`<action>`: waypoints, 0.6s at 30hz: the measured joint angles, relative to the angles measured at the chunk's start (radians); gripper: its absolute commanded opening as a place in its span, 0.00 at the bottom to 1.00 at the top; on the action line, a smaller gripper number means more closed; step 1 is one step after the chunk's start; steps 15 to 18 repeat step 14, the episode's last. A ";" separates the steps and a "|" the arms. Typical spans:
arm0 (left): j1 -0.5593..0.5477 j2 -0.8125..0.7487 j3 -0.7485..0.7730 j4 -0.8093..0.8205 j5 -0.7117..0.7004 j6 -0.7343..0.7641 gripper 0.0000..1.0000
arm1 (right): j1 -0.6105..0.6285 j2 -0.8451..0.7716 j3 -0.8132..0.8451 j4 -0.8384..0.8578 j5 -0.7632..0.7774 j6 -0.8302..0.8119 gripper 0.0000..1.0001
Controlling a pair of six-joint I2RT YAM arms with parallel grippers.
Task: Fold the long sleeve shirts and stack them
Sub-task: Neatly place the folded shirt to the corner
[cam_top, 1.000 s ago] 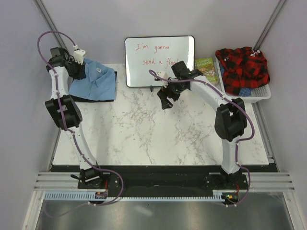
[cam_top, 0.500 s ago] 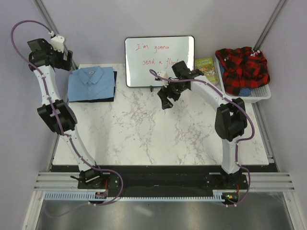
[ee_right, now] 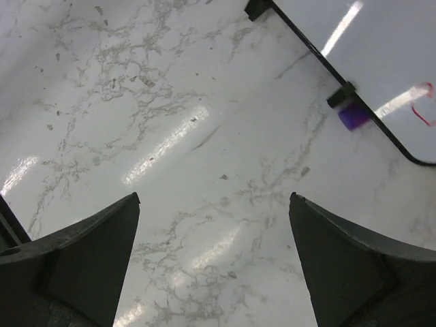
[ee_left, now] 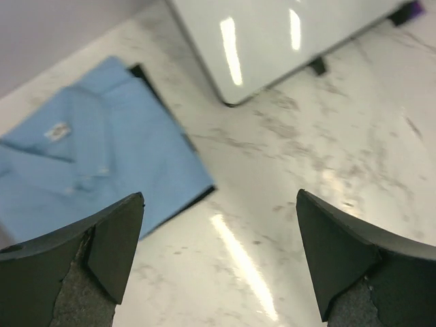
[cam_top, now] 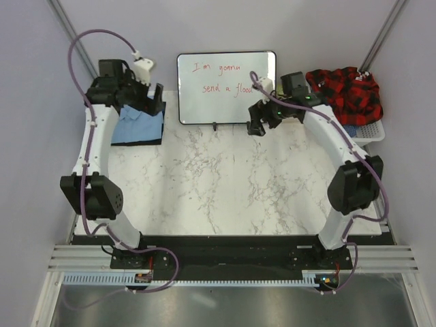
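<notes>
Marble table [cam_top: 225, 184] fills the booth between plain grey walls, and the stack sits at its far left corner. The light blue shirt [cam_top: 136, 126] lies folded there, collar up, on top of the black shirt [ee_left: 141, 71], of which only a dark border shows along the edges.

The left gripper [ee_left: 219, 204] hangs above the stack's right edge with its fingers spread wide and nothing between them. The main risk, as I judge it, is here. If that arm moves off low, a fingertip could catch the upper fold and drag the blue shirt askew. The stack also looks close to the table's left edge (how close is hard to tell), so a snag could pull cloth over the side.

Next comes the whiteboard [cam_top: 227, 87], propped on small feet. The right gripper [cam_top: 257, 122] hovers near its lower right corner, jaws fully apart and empty over bare marble. A careless sweep there could knock a foot and tip the board.

At far right a basket [cam_top: 371, 133] holds a red plaid cloth [cam_top: 344, 95]. I cannot tell whether it is a shirt.
</notes>
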 measured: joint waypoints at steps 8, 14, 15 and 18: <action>-0.278 -0.221 -0.439 -0.003 0.011 -0.166 0.99 | -0.169 -0.382 -0.417 0.173 0.039 0.142 0.98; -0.284 -0.306 -0.764 0.039 0.012 -0.240 0.99 | -0.158 -0.507 -0.734 0.217 0.062 0.201 0.98; -0.284 -0.306 -0.764 0.039 0.012 -0.240 0.99 | -0.158 -0.507 -0.734 0.217 0.062 0.201 0.98; -0.284 -0.306 -0.764 0.039 0.012 -0.240 0.99 | -0.158 -0.507 -0.734 0.217 0.062 0.201 0.98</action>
